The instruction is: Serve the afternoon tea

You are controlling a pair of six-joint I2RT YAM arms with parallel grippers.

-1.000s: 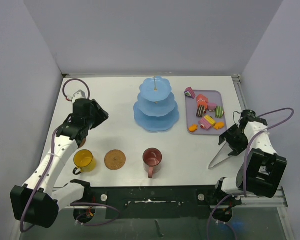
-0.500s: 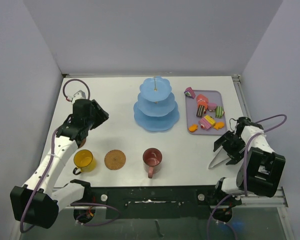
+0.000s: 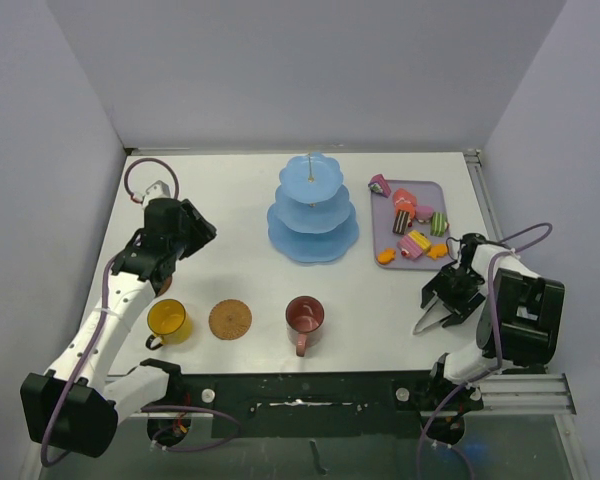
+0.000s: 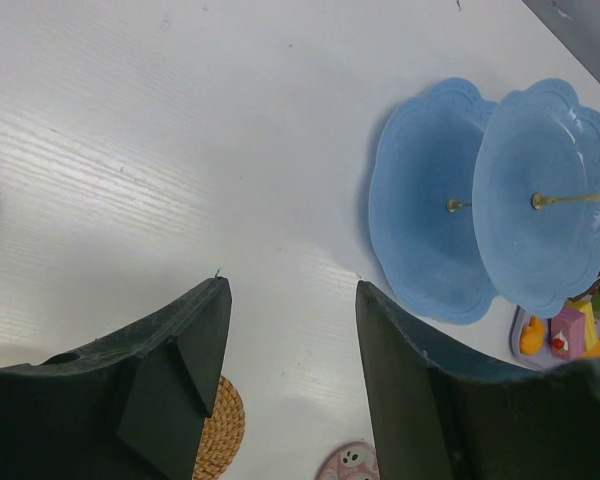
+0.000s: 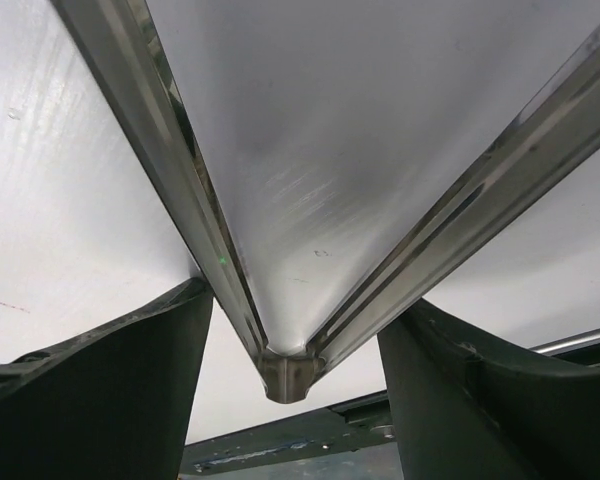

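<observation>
Two tong arms (image 5: 180,200) inside right pincer (image 5: 300,300)

A white table (image 3: 230,200) with a faint wood grain fills the middle of the scene, boxed in on three sides by plain, pale lilac-grey walls: a far wall (image 3: 300,70), a left wall (image 3: 30,200) and a right wall (image 3: 580,130), both side walls slanting outward toward the near side. A silver metal rail (image 3: 483,190) runs along the table's right edge. A dark bar (image 3: 310,390) spans the near edge, and below it lies a dim greenish-grey surface (image 3: 360,450). The light is soft and even, with short faint shadows and a bright sheen on the tabletop.
</observation>
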